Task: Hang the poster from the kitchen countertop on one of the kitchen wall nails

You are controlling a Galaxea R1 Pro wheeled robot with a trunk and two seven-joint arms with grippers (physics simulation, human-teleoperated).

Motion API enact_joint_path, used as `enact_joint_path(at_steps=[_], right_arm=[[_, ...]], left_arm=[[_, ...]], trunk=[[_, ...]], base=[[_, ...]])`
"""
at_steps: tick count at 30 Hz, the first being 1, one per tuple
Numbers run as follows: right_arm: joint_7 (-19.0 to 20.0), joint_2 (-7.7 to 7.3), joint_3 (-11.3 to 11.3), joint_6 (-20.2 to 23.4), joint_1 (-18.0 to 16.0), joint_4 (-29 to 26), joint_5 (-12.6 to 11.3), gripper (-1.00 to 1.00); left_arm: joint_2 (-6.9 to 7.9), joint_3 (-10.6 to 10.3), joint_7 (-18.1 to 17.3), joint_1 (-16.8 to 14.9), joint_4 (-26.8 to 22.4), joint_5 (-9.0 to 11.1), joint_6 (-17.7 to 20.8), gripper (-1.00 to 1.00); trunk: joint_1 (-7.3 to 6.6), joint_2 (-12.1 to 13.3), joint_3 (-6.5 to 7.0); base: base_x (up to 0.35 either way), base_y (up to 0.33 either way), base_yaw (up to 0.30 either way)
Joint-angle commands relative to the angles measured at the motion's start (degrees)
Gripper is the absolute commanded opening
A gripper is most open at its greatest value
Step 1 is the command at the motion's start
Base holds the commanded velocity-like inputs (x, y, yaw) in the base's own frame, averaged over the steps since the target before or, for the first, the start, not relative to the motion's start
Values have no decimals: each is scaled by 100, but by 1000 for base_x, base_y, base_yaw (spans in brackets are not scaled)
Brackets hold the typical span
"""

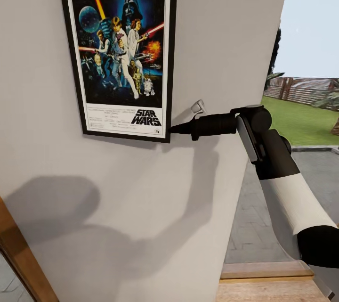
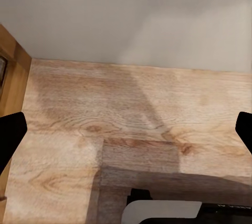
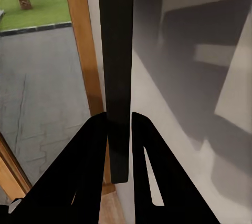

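left gripper (image 2: 126,129): fingers spread, nothing held, over wooden floor (image 2: 131,108) | right gripper (image 1: 175,128): pinches poster (image 1: 123,47) at its lower right corner, frame edge between fingers (image 3: 89,171) | poster: upright, long axis vertical, just in front of pale wall (image 1: 221,33) | nail in view

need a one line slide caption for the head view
Right gripper pinches the lower right corner of the framed poster, holding it just in front of the pale grey wall.
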Motion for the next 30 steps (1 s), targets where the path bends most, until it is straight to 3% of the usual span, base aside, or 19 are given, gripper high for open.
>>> enact_joint_path(at_steps=[1,20,25,26,30], right_arm=[[-14,-6,9,38,-2,4,-5,-100],[-14,-14,42,-38,72,-23,-22,-100],[-8,-14,46,-346,282,-39,-25,-100],[-12,-14,51,-467,450,-38,-30,-100],[-14,-14,52,-492,546,-39,-29,-100]], left_arm=[[-1,13,-49,3,-3,60,5,100],[-1,21,-49,3,-3,60,5,100],[-1,30,-49,3,-3,60,5,100],[-1,28,-49,3,-3,60,5,100],[-1,28,-49,3,-3,60,5,100]], trunk=[[2,-3,-1],[2,-3,-1],[2,-3,-1],[2,-3,-1],[2,-3,-1]], base=[[0,0,0],[0,0,0],[0,0,0],[0,0,0],[0,0,0]])
